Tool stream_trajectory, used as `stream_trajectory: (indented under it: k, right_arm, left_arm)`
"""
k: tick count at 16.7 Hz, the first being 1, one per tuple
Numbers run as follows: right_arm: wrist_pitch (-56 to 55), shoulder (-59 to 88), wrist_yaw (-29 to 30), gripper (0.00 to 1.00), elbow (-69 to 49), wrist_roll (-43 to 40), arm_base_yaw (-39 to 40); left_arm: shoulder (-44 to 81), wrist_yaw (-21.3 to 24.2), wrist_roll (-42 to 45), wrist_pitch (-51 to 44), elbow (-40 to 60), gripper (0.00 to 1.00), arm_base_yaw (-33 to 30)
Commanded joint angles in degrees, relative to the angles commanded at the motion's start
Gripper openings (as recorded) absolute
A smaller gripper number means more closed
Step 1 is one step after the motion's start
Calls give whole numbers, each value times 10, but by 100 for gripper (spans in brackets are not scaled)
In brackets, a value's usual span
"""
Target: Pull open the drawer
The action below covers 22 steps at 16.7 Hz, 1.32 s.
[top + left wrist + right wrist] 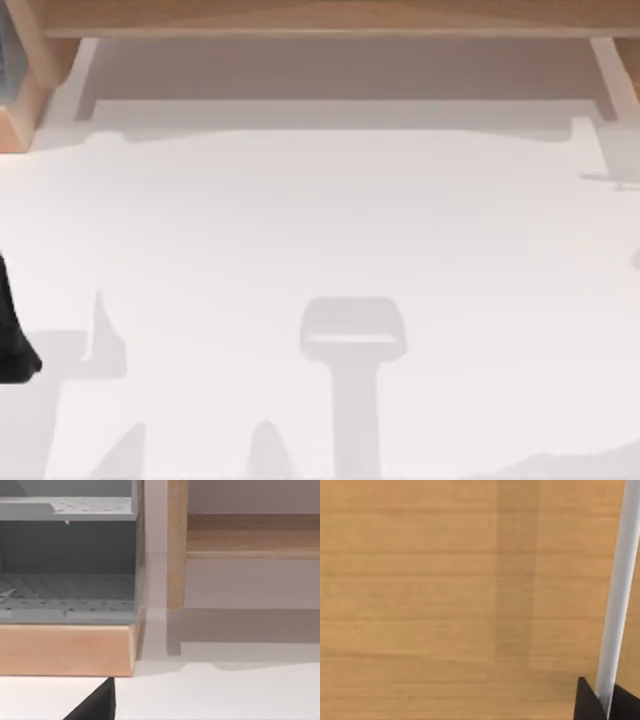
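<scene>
The drawer (445,605) shows close up in the right wrist view as a light wooden front. A pale bar handle (620,580) runs along it. My right gripper (606,702) sits at the handle, with one dark fingertip (584,700) on each side of the bar, closed against it. My left arm (15,340) is parked at the table's left edge. A dark tip of its gripper (97,705) shows in the left wrist view, apart from the furniture.
A wooden cabinet (320,18) runs along the far edge of the white table (320,250). At the far left stands a grey perforated shelf unit (67,560) on a wooden base (65,650), beside a wooden post (176,545).
</scene>
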<state>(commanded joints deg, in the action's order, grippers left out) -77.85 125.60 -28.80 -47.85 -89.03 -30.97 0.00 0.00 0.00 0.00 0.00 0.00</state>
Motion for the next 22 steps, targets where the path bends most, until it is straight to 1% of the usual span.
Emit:
stream_trajectory:
  k: [4, 10, 18, 22]
  right_arm:
    - [-41, -28, -25, 0, 73, 0, -25]
    - [-48, -32, -29, 0, 79, 1, -28]
    - [-117, -67, -89, 0, 192, 0, -88]
    - [-127, -75, -99, 0, 201, 1, -97]
  left_arm:
    - [0, 0, 0, 0, 0, 100, 0]
    - [0, 0, 0, 0, 0, 100, 0]
    - [0, 0, 0, 0, 0, 100, 0]
    - [0, 0, 0, 0, 0, 100, 0]
